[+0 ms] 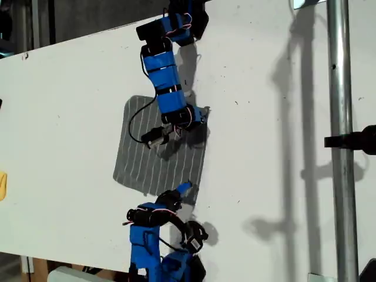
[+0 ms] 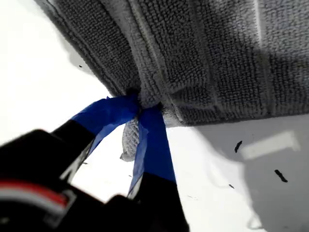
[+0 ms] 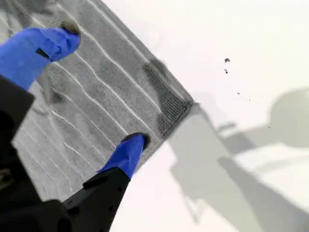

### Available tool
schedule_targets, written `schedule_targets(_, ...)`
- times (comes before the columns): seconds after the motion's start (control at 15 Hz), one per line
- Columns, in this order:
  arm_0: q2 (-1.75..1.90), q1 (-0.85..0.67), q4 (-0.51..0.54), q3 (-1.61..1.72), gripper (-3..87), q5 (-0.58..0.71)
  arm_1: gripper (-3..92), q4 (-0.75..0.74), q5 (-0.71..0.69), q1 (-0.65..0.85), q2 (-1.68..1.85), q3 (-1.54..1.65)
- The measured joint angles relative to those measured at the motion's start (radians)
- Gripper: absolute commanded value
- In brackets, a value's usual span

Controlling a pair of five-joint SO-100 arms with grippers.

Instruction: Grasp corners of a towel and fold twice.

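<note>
Grasping for fold 1 of 2 looked half done. The towel [image 1: 158, 158] lay spread on the white table [image 1: 70, 117] between the 2 arms, and my first gripper [image 2: 140, 108] had its jaws pinched together on a bunched bit of the hem. My second gripper [image 3: 102, 89] hung with jaws wide apart over the cloth near a flat corner [image 3: 186, 104]. It probably needed to close there next, so both arms could lift and carry that side across together.
</note>
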Motion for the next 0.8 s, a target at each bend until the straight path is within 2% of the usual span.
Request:
schedule_targets(0.4, -0.011, -0.071, -0.365, 0.337, 25.6, -0.005, -0.2, -0.003, 0.021, -0.021, 0.000, 0.000)
schedule_targets(0.53, -0.011, -0.078, -0.426, 0.417, 22.3, -0.023, -0.2, -0.003, 0.029, -0.031, 0.000, 0.000)
schedule_targets(0.67, -0.011, -0.078, -0.437, 0.446, 18.8, -0.055, -0.2, 0.009, 0.035, -0.034, 0.000, 0.000)
schedule_targets(0.73, -0.011, -0.069, -0.437, 0.448, 13.4, -0.074, -0.2, 0.015, 0.035, -0.034, 0.000, 0.000)
schedule_targets(0.8, -0.011, -0.051, -0.443, 0.448, -0.1, -0.089, -0.2, 0.023, 0.035, -0.034, 0.002, 0.000)
